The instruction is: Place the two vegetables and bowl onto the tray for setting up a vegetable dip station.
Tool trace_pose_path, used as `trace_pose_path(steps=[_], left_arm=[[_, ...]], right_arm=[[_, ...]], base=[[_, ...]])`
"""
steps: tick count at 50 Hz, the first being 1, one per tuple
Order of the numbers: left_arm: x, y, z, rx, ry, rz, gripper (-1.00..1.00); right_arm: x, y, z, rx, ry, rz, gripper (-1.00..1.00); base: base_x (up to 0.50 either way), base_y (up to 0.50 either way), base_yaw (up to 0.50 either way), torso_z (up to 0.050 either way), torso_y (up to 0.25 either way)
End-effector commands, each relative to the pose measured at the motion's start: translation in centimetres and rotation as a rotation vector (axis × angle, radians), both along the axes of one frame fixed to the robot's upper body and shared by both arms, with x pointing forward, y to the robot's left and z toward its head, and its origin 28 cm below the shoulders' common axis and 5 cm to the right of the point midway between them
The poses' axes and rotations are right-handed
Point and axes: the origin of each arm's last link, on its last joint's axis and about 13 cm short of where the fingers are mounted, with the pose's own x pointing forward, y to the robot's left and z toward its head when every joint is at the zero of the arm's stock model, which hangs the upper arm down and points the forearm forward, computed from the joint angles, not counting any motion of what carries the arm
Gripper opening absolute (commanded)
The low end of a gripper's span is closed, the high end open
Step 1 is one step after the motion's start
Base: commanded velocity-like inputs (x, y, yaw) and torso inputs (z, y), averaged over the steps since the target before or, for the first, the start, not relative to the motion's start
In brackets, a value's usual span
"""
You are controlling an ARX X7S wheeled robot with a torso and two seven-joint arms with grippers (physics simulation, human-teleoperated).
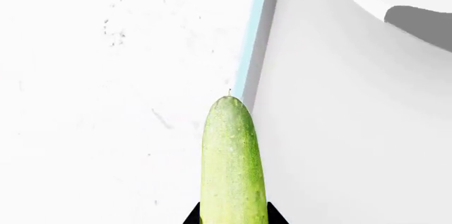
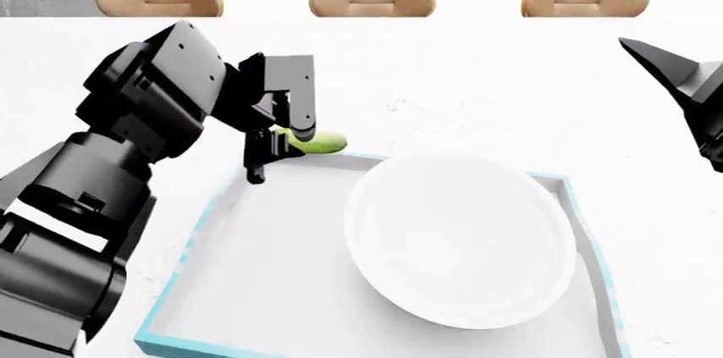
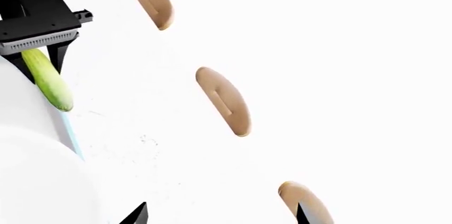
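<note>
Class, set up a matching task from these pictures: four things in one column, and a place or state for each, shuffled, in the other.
1. cucumber
2. bowl
3. tray
4. right claw

A. open, holding nothing
B. sits inside the tray
C. held in the left claw over the tray's far rim
D. light blue rim, white inside

Pairs: 1-C, 2-B, 3-D, 4-A

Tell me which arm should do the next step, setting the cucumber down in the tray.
The left. Its end effector already grips the cucumber right at the tray's far rim, beside the bowl. The right end effector is open, holds nothing, and sits off at the far right.
</note>
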Motion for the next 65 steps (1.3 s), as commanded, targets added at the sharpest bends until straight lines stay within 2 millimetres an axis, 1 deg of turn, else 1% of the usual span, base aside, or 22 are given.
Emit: trace_pose_path(steps=[1, 14, 18, 19, 26, 34, 36, 37, 38, 39, 41, 43, 45, 48, 50, 53, 54, 55, 58, 61, 65], left_arm=[[-0.1, -0.3, -1.1, -0.003, 0.024, -0.007, -1.0], [-0.3, -0.2, -1.8, 0.034, 0.018, -0.037, -1.0], [-0.2, -0.2, -1.7, 0.045, 0.019, -0.039, -1.0], [-0.2, -0.3, -1.6, 0.046, 0.019, -0.039, 1.0], [-0.1, -0.3, -1.4, 0.05, 0.013, -0.044, 1.0], [0.0, -0.4, -0.8, 0.03, -0.005, -0.047, 1.0], [0.0, -0.3, -0.4, 0.014, -0.018, -0.042, 1.0], [-0.5, 1.9, 4.6, -0.101, -0.152, 0.064, 1.0], [-0.6, 2.4, 5.0, -0.11, -0.161, 0.09, 1.0], [-0.9, 3.2, 5.5, -0.107, -0.172, 0.127, 1.0], [-1.1, 3.7, 5.6, -0.088, -0.176, 0.145, 1.0], [-1.8, 5.3, 6.1, -0.07, -0.184, 0.218, 1.0], [-2.3, 5.8, 6.5, -0.071, -0.191, 0.248, 1.0], [-3.9, 7.1, 7.6, -0.05, -0.199, 0.286, 1.0], [-4.7, 7.7, 8.1, -0.039, -0.206, 0.314, 1.0], [-5.9, 8.5, 8.6, -0.018, -0.204, 0.349, 1.0], [-6.0, 8.5, 8.6, -0.018, -0.204, 0.349, 1.0], [-6.8, 9.2, 8.3, 0.007, -0.194, 0.379, 1.0], [-7.5, 10.0, 7.8, -0.011, -0.183, 0.442, 1.0], [-8.9, 11.3, 6.8, 0.011, -0.147, 0.509, 1.0], [-10.4, 12.3, 6.5, 0.009, -0.137, 0.532, 1.0]], right_arm=[[0.0, 0.0, 0.1, 0.001, -0.004, 0.0, 1.0], [0.2, 0.1, 0.1, 0.0, -0.006, 0.007, 1.0], [0.1, 0.1, 0.2, 0.001, -0.007, 0.005, 1.0], [0.1, 0.1, 0.2, 0.001, -0.007, 0.004, 1.0], [0.2, 0.1, 0.0, 0.003, -0.006, 0.007, 1.0], [0.2, 0.1, -0.1, 0.007, -0.007, 0.007, 1.0], [0.2, 0.1, 0.0, 0.008, -0.008, 0.008, 1.0], [0.8, 0.2, -0.3, 0.015, -0.004, 0.018, 1.0], [0.9, 0.3, -0.1, 0.019, -0.003, 0.022, 1.0], [1.2, 0.3, -0.5, 0.021, -0.004, 0.029, 1.0], [1.3, 0.3, -0.6, 0.023, -0.003, 0.034, 1.0], [1.8, 0.5, -0.4, 0.023, -0.007, 0.05, 1.0], [2.1, 0.6, -0.3, 0.022, -0.011, 0.06, 1.0], [2.5, 0.7, -0.2, 0.022, -0.015, 0.075, 1.0], [3.4, 0.9, -0.1, 0.026, -0.027, 0.101, 1.0], [4.1, 1.1, -0.1, 0.03, -0.035, 0.122, 1.0], [4.1, 1.1, -0.1, 0.03, -0.035, 0.122, 1.0], [4.4, 1.3, 0.0, 0.03, -0.044, 0.134, 1.0], [4.5, 1.5, 0.7, 0.025, -0.056, 0.149, 1.0], [4.6, 1.7, 1.5, 0.009, -0.068, 0.156, 1.0], [4.8, 1.8, 1.4, 0.009, -0.074, 0.165, 1.0]], base=[[0.0, 0.0, 0.0, 0.0, 0.0], [0.0, 0.0, 0.0, 0.0, 0.0], [0.0, 0.0, 0.0, 0.0, 0.0], [0.0, 0.0, 0.0, 0.0, 0.0], [0.0, 0.0, 0.0, 0.0, 0.0], [0.0, 0.0, 0.0, 0.0, 0.0], [0.0, 0.0, 0.0, 0.0, 0.0], [0.0, 0.0, 0.0, 0.0, 0.0], [0.0, 0.0, 0.0, 0.0, 0.0], [0.0, 0.0, 0.0, 0.0, 0.0], [0.0, 0.0, 0.0, 0.0, 0.0], [0.0, 0.0, 0.0, 0.0, 0.0], [0.0, 0.0, 0.0, 0.0, 0.0], [0.0, 0.0, 0.0, 0.0, 0.0], [0.0, 0.0, 0.0, 0.0, 0.0], [0.0, 0.0, 0.0, 0.0, 0.0], [0.0, 0.0, 0.0, 0.0, 0.0], [0.0, 0.0, 0.0, 0.0, 0.0], [0.0, 0.0, 0.0, 0.0, 0.0], [0.0, 0.0, 0.0, 0.0, 0.0], [0.0, 0.0, 0.0, 0.0, 0.0]])
